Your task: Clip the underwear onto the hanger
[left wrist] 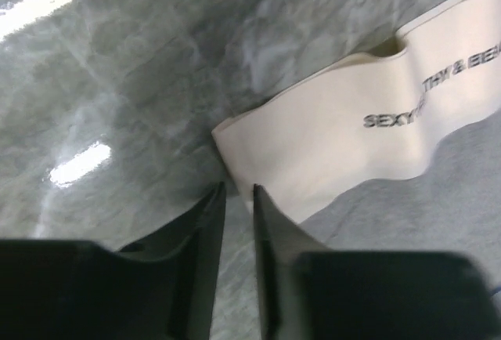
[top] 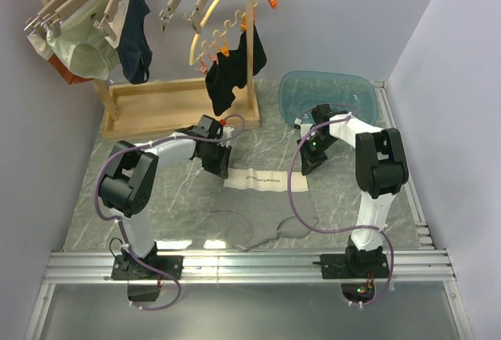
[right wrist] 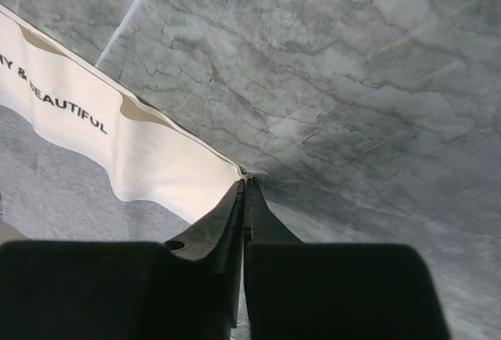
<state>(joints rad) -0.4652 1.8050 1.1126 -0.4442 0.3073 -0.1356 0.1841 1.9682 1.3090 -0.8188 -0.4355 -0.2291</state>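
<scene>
Grey marble bench (top: 156, 199), underwear (top: 255, 179) lying flat mid-bench between claws. Right claw (right wrist: 244, 186) pressed together, pinching waistband corner; left claw (left wrist: 239, 189) narrowly spread just beside other corner. Light, floppy stuff imo, waistband corners best hold

Open tabletop (top: 168, 199) around underwear (top: 262, 179); rack (top: 156, 105) and basin (top: 329, 93) behind.
</scene>
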